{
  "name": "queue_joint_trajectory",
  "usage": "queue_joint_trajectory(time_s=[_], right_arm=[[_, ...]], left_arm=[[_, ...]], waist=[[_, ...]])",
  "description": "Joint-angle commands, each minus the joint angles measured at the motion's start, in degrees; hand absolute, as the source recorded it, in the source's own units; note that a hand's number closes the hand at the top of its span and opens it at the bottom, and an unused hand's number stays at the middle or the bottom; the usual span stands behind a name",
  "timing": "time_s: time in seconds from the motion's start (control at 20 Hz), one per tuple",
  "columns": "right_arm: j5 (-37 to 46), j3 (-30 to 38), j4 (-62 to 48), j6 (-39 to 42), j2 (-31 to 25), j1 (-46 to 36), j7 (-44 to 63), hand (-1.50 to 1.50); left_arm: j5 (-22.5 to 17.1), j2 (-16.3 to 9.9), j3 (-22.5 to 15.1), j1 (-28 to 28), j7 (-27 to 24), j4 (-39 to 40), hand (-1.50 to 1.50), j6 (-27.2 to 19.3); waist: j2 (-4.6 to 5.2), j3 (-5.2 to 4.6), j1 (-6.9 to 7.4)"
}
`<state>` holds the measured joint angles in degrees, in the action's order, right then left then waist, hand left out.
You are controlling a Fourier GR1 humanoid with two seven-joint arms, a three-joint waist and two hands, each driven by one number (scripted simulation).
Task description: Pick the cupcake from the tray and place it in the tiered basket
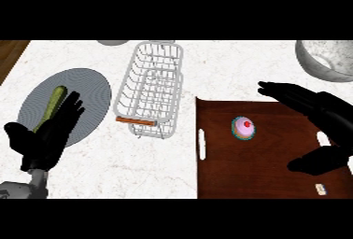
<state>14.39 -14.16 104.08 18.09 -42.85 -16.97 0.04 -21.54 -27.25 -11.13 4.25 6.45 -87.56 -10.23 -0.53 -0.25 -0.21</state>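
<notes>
Sitting on one tray [276, 177]: one cupcake [243, 128], beside one basket [151, 88].

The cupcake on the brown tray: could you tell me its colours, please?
Pink icing, red top and teal wrapper on the cupcake, in the head view.

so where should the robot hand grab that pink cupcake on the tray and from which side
Probably round the sides of its base, below the icing. The small round pink-iced cupcake with a red cherry stands upright on the dark brown wooden tray, with bare tray all around it. The right robot hand is open just to its right, so coming from the right and above, fingers and thumb on opposite sides, looks the shortest approach.
</notes>
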Motion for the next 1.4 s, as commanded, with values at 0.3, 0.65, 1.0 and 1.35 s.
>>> queue_joint_trajectory(time_s=[0.3, 0.65, 1.0, 1.35], right_arm=[[1.7, -7.4, 15.1, 15.4, -0.1, -1.2, 23.6, -1.5], [12.5, -9.5, 3.5, 12.2, 10.6, -3.9, 23.5, -1.5], [22.5, -9.7, -4.1, 7.6, 13.1, 0.5, 15.9, -1.5], [32.1, -9.4, -12.9, 0.1, 17.1, -0.6, 9.7, -1.5]], left_arm=[[0.3, 0.5, 2.8, 0.3, 0.7, 0.5, 0.0, 2.3], [3.3, 2.9, 3.0, 2.6, 6.5, -2.8, 0.0, 1.0], [5.2, 5.0, 4.5, -1.9, 0.9, -1.0, 0.0, 5.3], [5.2, 4.1, 8.9, 1.4, 3.9, 1.1, 0.0, 8.0]], waist=[[0.4, 0.2, 0.13], [0.57, 0.26, 0.53], [0.52, 0.26, 0.42], [0.58, 0.26, 0.39]])
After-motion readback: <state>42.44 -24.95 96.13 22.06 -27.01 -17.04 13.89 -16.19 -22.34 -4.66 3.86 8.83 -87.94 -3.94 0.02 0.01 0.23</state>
